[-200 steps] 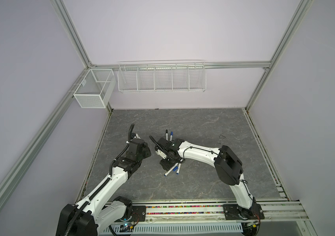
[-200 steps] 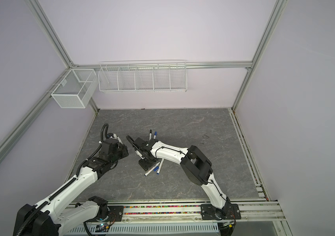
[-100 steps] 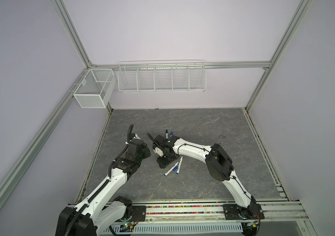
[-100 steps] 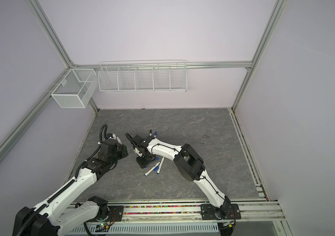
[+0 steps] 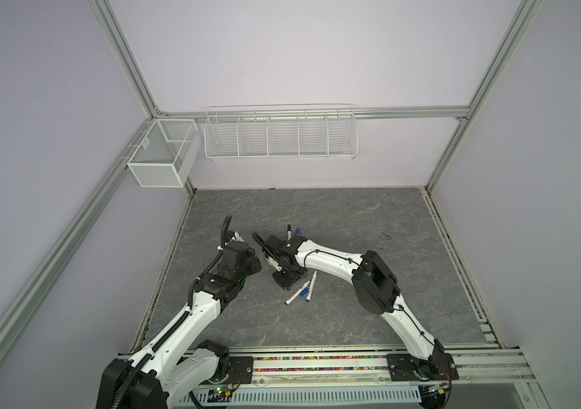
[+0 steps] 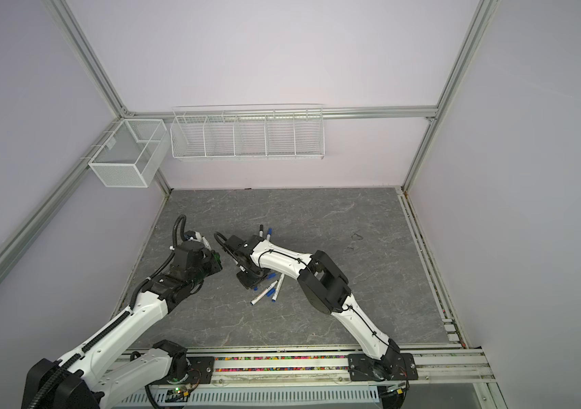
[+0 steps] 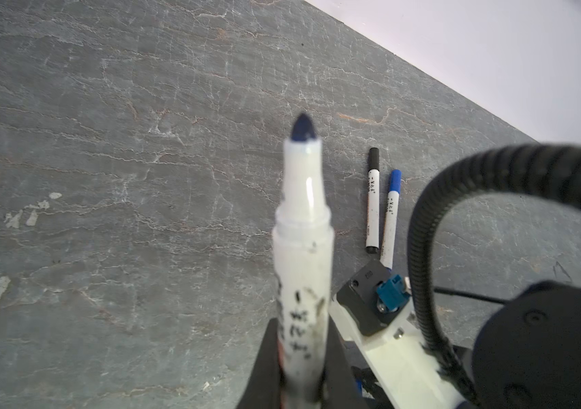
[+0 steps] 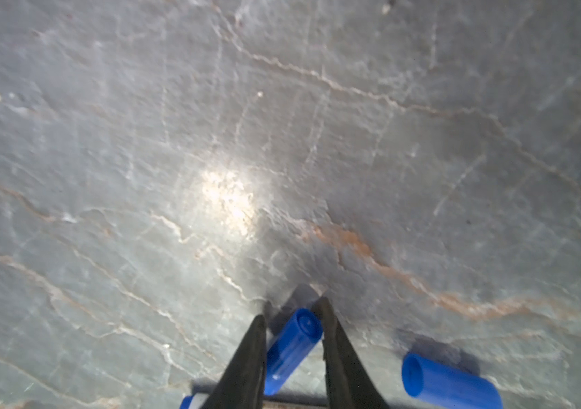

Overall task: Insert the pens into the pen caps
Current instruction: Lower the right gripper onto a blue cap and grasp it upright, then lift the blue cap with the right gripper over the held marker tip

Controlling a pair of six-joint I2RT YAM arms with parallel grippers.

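My left gripper [image 7: 301, 324] is shut on an uncapped white pen [image 7: 301, 226] whose dark blue tip points away from the wrist. In both top views it [image 5: 255, 265] hovers left of the right gripper [image 5: 287, 279]. My right gripper [image 8: 292, 310] is down at the mat with its jaws closed on a blue pen cap [image 8: 292, 347] lying slantwise between them. A second blue cap [image 8: 450, 387] lies loose beside it. Two pens [image 5: 298, 292] [image 5: 311, 287] lie next to the right gripper. Further back lie a black-capped pen [image 7: 373, 202] and a blue-capped pen [image 7: 391, 212].
The grey marbled mat [image 5: 353, 318] has walls on three sides. A white wire rack [image 5: 280, 132] hangs on the back wall and a mesh box [image 5: 163, 155] on the left wall. The arms' base rail [image 5: 317, 364] runs along the front edge.
The right gripper's jaws have narrowed onto the blue cap, and the right arm's elbow has swung a little to the left. The left arm and its pen have stayed put.
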